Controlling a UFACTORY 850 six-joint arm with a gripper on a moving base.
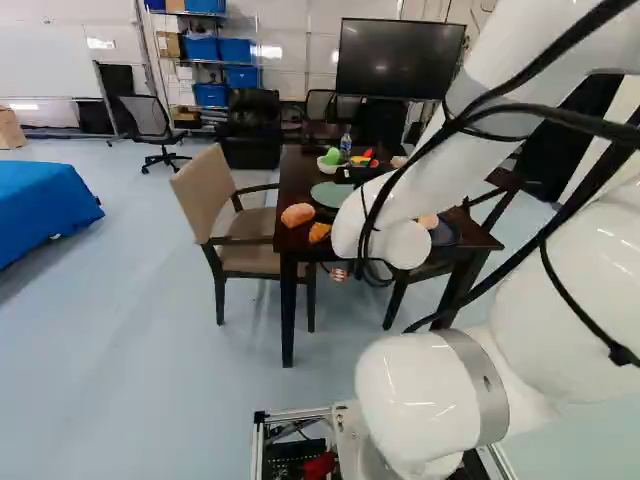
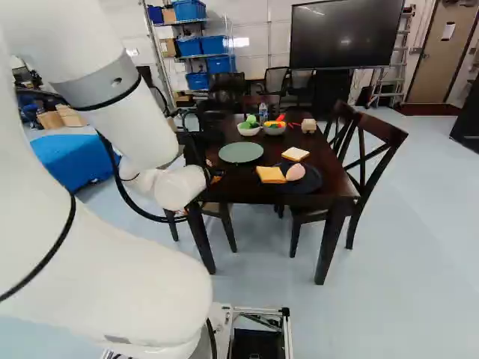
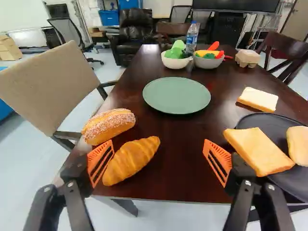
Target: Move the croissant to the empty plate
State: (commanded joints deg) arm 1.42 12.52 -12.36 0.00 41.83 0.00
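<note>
"Where's the golden, ridged croissant?"
"On the dark wooden desk, at the near side of the round green plate."
"And the black, orange-padded tool?"
"Spread wide open, also short of that plate."

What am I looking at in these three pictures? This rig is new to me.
The white machine is a robot arm; its black end effector has two orange-padded fingers. Two pictures come from cameras on its base, behind the arm, left and right. The third comes from its wrist, looking along the fingers. All show one scene.

On the dark table lie a croissant, a sugar-topped bun, an empty green plate and a dark plate with bread. Farther back stand two filled bowls and a bottle.

Nothing is held: the fingers stand wide apart, one close to the croissant.
</note>
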